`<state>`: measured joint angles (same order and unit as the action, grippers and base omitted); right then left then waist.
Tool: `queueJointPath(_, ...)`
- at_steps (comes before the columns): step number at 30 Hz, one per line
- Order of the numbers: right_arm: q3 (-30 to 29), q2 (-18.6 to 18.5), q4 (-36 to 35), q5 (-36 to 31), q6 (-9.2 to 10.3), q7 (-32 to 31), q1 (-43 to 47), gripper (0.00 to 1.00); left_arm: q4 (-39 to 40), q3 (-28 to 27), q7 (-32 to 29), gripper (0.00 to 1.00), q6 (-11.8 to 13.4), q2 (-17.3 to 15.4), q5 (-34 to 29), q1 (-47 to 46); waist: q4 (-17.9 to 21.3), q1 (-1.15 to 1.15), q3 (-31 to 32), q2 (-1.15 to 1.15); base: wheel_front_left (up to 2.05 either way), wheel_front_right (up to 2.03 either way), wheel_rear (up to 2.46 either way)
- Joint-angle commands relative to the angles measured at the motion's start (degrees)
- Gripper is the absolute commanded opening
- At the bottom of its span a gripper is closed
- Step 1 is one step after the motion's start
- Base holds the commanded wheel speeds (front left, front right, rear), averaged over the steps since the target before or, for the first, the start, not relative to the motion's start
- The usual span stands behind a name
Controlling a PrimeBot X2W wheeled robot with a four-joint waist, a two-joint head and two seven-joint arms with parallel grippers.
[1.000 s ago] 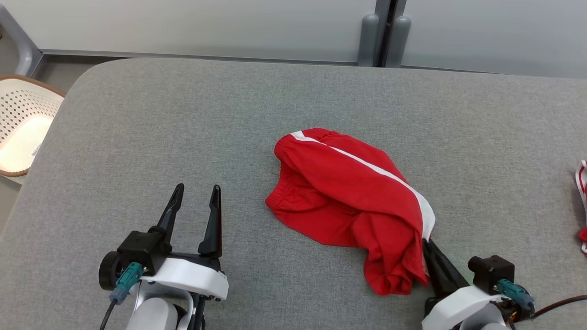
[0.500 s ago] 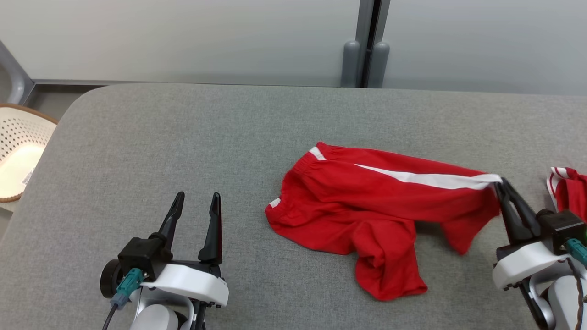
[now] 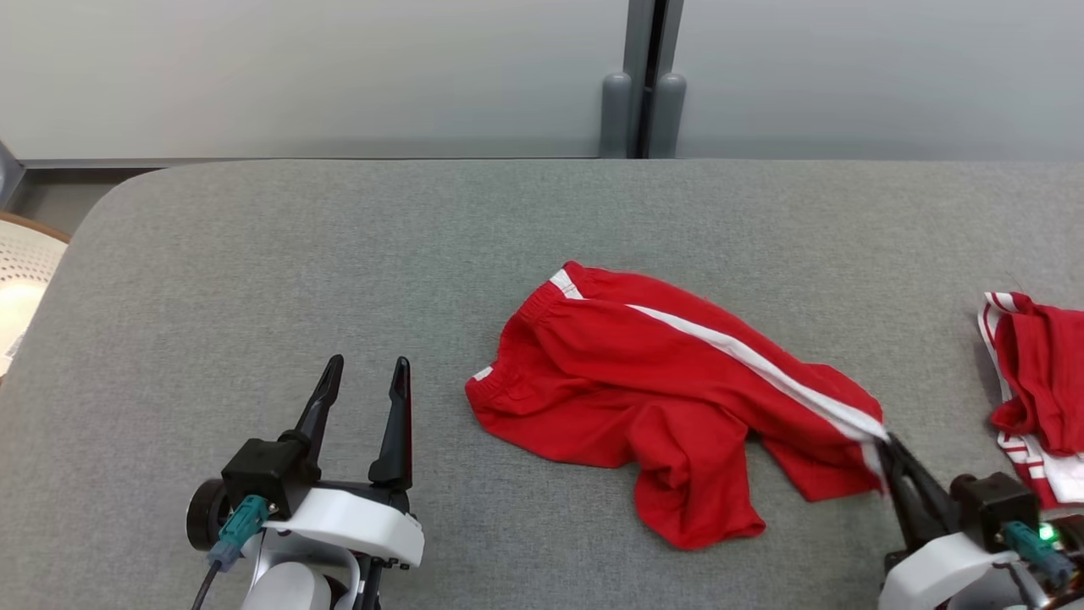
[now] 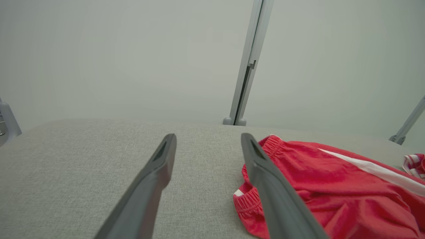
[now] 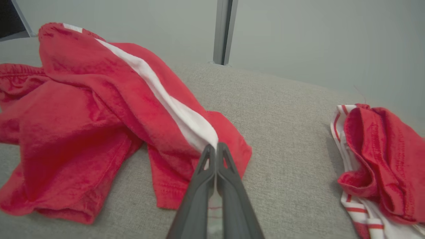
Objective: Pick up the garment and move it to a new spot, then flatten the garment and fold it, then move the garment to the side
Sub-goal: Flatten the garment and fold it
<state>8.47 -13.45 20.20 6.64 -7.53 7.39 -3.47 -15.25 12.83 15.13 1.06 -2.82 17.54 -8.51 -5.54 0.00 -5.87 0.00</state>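
Pinching the striped hem of the red shorts, crumpled at the centre of the worktop, in the clamped right gripper; holding the left gripper spread wide near the front edge. Probably best: pulling low and taut, avoiding the second garment at the right edge.

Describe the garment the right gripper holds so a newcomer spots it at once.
On the grey fabric-covered table, look near the middle: a crumpled pair of red shorts with one white side stripe. The right gripper is shut on the stripe's end. Unlike the bunched red garment with red-and-white striped trim at the right edge, it carries a single broad white stripe.
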Motion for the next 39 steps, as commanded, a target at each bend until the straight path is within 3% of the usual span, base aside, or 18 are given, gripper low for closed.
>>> queueJointPath(1, -1.0, -0.6, 0.0, -0.9, 0.11, 0.8, -0.4, 1.00, -0.1, -0.3, 0.0, 1.00, -0.1, -0.2, -0.5, -0.7, 0.5, 0.00, -0.4, 0.00, 0.00, 0.00, 0.00)
queueJointPath(8, -6.1, 2.9, 0.6, -3.7, 0.08, 3.9, -1.8, 1.00, -0.4, -0.8, 0.0, 1.00, -0.4, -0.2, -0.8, -1.6, 2.0, 0.00, -1.0, 0.00, 0.00, 0.00, 0.00)
queueJointPath(15, -12.0, 6.7, -3.4, -3.8, 0.07, 7.1, 0.1, 1.00, 0.1, -0.8, 0.0, 1.00, -0.5, -0.2, -0.2, -2.6, 2.2, 0.00, -1.7, 0.00, 0.00, 0.00, 0.00)
queueJointPath(22, -11.9, 8.5, -5.0, -4.4, 0.07, 7.8, 1.4, 1.00, 0.2, -1.4, 0.0, 1.00, -1.2, -0.2, -0.7, -4.3, 2.9, 0.00, -2.7, 0.00, 0.00, 0.00, 0.00)
queueJointPath(26, -11.0, 8.9, -5.5, -4.6, 0.07, 7.9, -0.2, 1.00, -2.2, -0.1, 0.0, 1.00, -3.2, -0.2, 0.5, -7.1, 3.7, 0.00, -3.7, 0.00, 0.00, 0.00, 0.00)
queueJointPath(27, -10.5, 8.9, -5.7, -4.6, 0.07, 7.9, -0.8, 1.00, -5.4, 1.7, -0.4, 1.00, -4.9, -0.2, 2.9, -9.8, 4.3, 0.00, -4.5, 0.00, 0.00, 0.00, 0.00)
queueJointPath(32, -9.1, 8.5, -5.9, -4.6, 0.07, 7.9, -2.6, 1.00, -11.5, 6.3, -13.0, 1.00, -7.8, -0.3, 10.0, -20.6, 5.9, 0.00, -6.6, 0.00, 0.00, 0.00, 0.00)
queueJointPath(33, -9.1, 8.5, -5.9, -4.6, 0.07, 7.9, -2.6, 1.00, -11.5, 6.3, -13.0, 1.00, -7.8, -0.3, 10.0, -20.6, 5.9, 0.00, -6.6, 0.00, 0.00, 0.00, 0.00)
queueJointPath(39, -6.8, 8.2, -5.2, -4.2, 0.07, 7.9, -4.8, 1.00, -16.1, 9.3, -35.7, 1.00, -8.6, -3.6, 16.4, -33.0, 8.3, 0.00, -9.1, 0.00, 0.00, 0.00, 0.00)
